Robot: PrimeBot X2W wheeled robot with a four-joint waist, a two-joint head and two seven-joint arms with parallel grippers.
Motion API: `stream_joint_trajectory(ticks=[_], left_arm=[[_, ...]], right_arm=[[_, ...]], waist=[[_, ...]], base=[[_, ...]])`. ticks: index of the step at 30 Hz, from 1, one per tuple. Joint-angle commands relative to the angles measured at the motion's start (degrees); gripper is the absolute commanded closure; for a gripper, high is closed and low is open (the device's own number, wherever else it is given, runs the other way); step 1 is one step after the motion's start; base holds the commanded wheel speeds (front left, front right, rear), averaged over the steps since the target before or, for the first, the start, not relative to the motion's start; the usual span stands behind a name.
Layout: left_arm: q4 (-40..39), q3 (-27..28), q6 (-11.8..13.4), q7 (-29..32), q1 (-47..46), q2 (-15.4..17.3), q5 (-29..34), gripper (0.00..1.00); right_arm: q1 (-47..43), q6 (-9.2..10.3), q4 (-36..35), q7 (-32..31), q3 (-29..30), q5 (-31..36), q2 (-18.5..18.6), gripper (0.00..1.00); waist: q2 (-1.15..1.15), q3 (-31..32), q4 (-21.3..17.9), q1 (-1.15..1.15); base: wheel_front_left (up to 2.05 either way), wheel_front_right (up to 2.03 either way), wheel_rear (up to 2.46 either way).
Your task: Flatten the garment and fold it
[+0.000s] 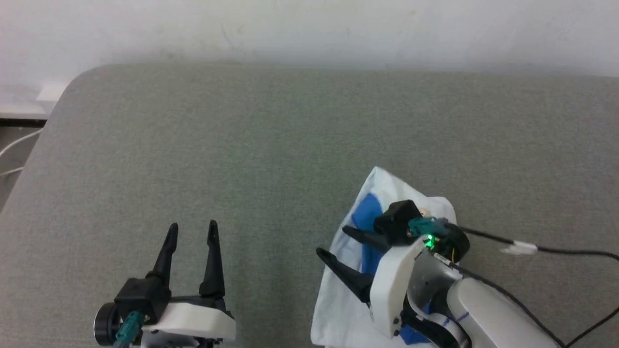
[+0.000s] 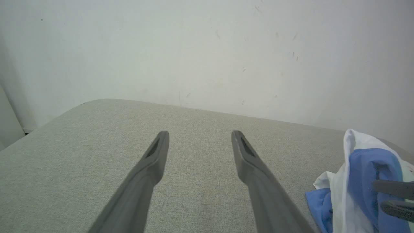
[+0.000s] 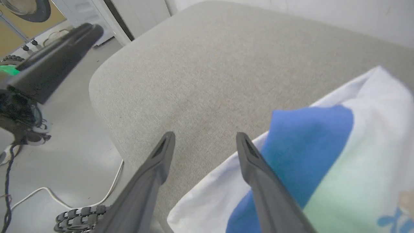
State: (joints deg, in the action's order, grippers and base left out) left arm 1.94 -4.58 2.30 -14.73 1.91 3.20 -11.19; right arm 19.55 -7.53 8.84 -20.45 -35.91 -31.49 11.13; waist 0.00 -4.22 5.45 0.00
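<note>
The garment lies bunched at the near right of the grey padded surface, white cloth with a royal-blue band and some pale green print. My right gripper hovers open over its left edge, fingers pointing left. In the right wrist view, one finger overlaps the cloth while the gap of the gripper shows mostly bare surface. My left gripper stands open at the near left, apart from the cloth, with nothing between its fingers. The garment sits at the left wrist view's right edge.
A pale wall runs behind the surface. The surface's rounded left corner drops to a floor with a white cable. A black cable trails right from my right wrist.
</note>
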Motion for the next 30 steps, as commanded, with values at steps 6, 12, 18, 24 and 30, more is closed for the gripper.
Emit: stream_joint_trajectory(ticks=[6,12,18,24,30], left_arm=[[0.5,0.9,0.3,-0.3,0.4,-0.3,-0.1,0.0],[0.1,2.0,0.5,-0.3,1.5,-0.3,-0.1,0.0],[-0.7,3.7,0.8,-0.3,2.5,-0.3,-0.3,0.0],[-1.2,4.9,0.8,-0.3,3.7,-0.3,-0.1,0.0],[-1.3,5.3,0.5,-0.3,4.0,-0.3,0.4,0.0]], right_arm=[[-1.7,0.04,-9.2,13.7,0.4,5.6,4.0,0.0],[-9.8,0.04,-12.0,24.4,14.1,13.1,1.9,0.0],[-18.1,0.04,-13.9,27.4,28.4,18.2,-1.7,0.0],[-25.1,0.04,-17.8,25.7,39.8,20.6,-4.4,0.0],[-29.3,0.04,-18.8,20.4,47.1,19.2,-5.6,0.0]], waist=[[0.0,2.0,-2.4,0.0],[0.0,2.9,-4.2,0.0],[0.0,4.1,-5.8,0.0],[0.0,4.8,-6.9,0.0],[0.0,4.3,-7.0,0.0]], base=[[0.0,0.0,0.0],[0.0,0.0,0.0],[0.0,0.0,0.0],[0.0,0.0,0.0],[0.0,0.0,0.0]])
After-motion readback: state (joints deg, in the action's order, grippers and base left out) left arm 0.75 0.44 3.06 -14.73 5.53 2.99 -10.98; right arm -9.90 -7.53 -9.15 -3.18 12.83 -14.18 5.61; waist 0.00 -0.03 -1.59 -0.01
